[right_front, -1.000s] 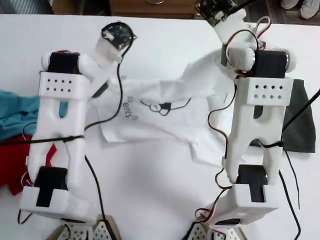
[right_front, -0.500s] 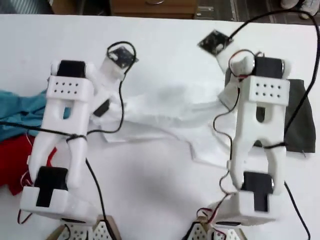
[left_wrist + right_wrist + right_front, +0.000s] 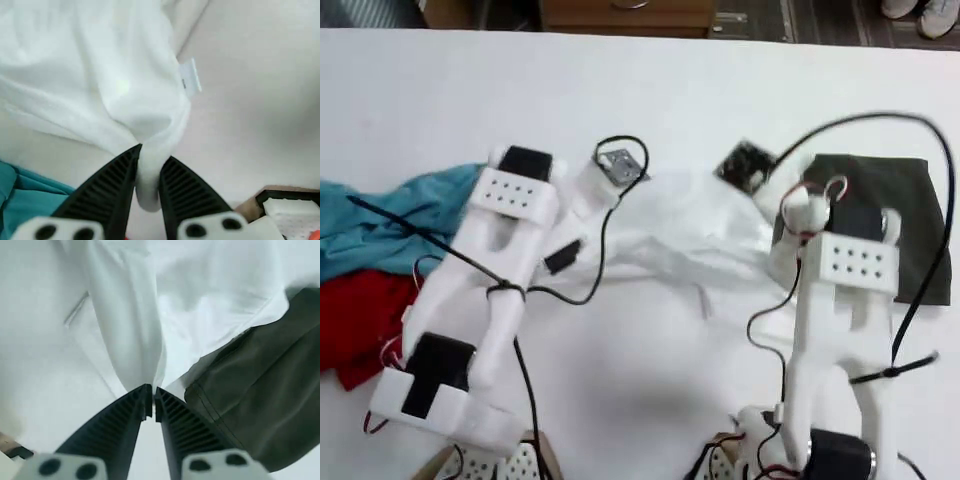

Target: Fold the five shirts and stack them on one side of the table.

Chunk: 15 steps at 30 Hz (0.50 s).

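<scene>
The table [image 3: 620,90] is my whole workspace, and the biggest thing on it is the white shirt [image 3: 690,245], bunched into a long ridge across the middle between my two arms. I judge that I am partway through folding this one: both ends are pinched up, so the fold is being carried and not yet laid down. A dark shirt [image 3: 905,200] lies flat and squared on the right side of the table, which I take to be the start of the stack, and from my right wrist the white cloth [image 3: 200,290] touches its edge [image 3: 260,405]. A teal shirt [image 3: 390,215] and a red shirt [image 3: 360,320] lie crumpled at the left edge and look unfolded, so most of the job seems to remain. Next I should bring both pinched ends down together so the layers land flat, then let go without dragging the fabric. My left gripper [image 3: 151,156] has its jaws clamped on a thick roll of white fabric [image 3: 100,75], held slightly apart by the cloth between them, with a sliver of teal [image 3: 20,200] just beside it. My right gripper [image 3: 152,390] is closed almost to touching on a thinner fold. The shirt's small tag [image 3: 189,80] sticks out near the left grip.
</scene>
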Available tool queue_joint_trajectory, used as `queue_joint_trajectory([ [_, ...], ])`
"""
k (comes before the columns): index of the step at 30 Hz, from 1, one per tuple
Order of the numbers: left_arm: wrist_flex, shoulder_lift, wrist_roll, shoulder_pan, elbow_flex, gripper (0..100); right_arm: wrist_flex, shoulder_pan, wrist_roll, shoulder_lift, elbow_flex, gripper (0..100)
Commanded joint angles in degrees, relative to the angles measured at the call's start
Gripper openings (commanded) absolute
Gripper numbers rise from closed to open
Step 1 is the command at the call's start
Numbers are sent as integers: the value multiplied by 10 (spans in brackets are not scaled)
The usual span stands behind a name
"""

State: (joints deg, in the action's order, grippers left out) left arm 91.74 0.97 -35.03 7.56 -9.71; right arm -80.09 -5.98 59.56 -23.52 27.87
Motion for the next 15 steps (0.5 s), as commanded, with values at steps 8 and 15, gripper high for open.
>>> queue_joint_trajectory([
  [8, -128, -2, -5, -66, -80, 21, 124, -6, 8, -53, 148, 21],
  [15, -142, 37, -41, -66, -110, 21, 151, -6, 8, -51, 171, 21],
])
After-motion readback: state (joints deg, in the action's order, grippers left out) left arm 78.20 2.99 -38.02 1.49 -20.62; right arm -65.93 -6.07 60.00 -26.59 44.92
